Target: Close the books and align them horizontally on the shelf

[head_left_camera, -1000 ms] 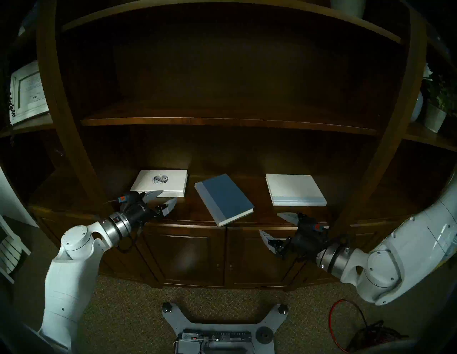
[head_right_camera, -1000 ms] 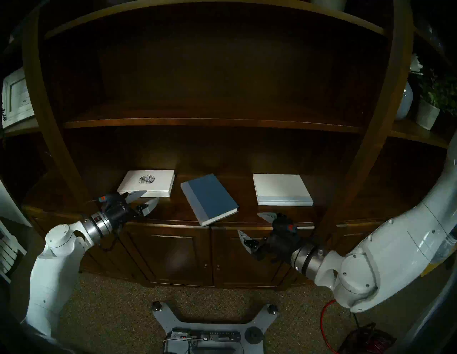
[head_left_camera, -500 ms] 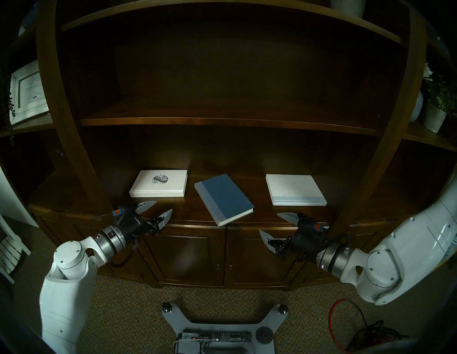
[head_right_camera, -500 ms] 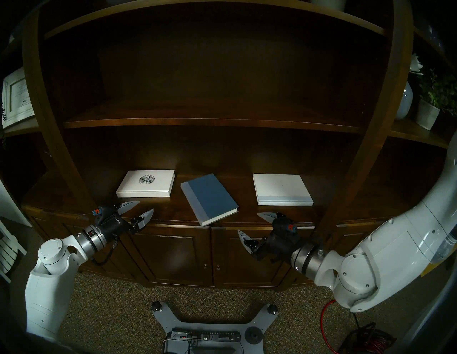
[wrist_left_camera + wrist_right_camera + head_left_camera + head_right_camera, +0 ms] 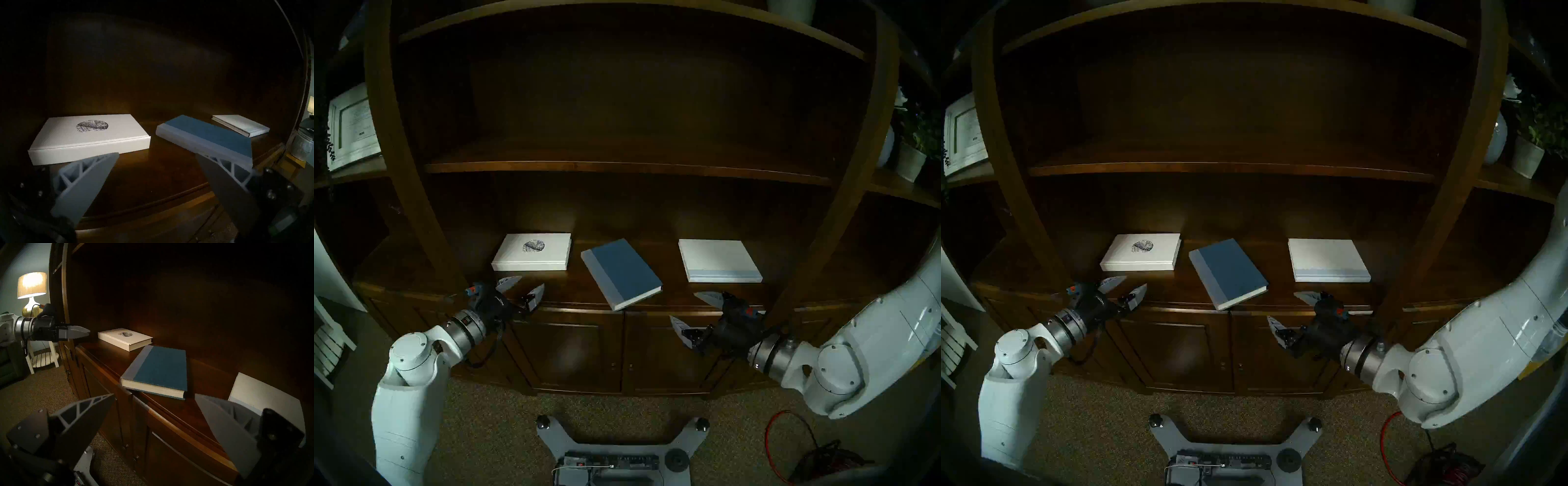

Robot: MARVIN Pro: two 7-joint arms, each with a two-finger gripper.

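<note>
I see three closed books flat on the shelf (image 5: pixel 572 288): the emblem book (image 5: pixel 533 251) at left and the banded book (image 5: pixel 719 260) at right lie square, while the blue book (image 5: pixel 624 273) between them sits skewed (one corner overhangs the front edge). My left gripper (image 5: pixel 526 286) hovers just before the emblem book, jaws apart and empty. My right gripper (image 5: pixel 690 310) waits near the banded book, jaws also spread and empty.

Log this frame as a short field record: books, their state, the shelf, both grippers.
books: three, all closed, lying flat
left book: white book with emblem, square to the shelf
middle book: blue book, skewed, corner past the front edge
right book: white book with blue band, square
shelf: dark wooden ledge
left gripper: jaws open, empty
right gripper: jaws open, empty
</note>
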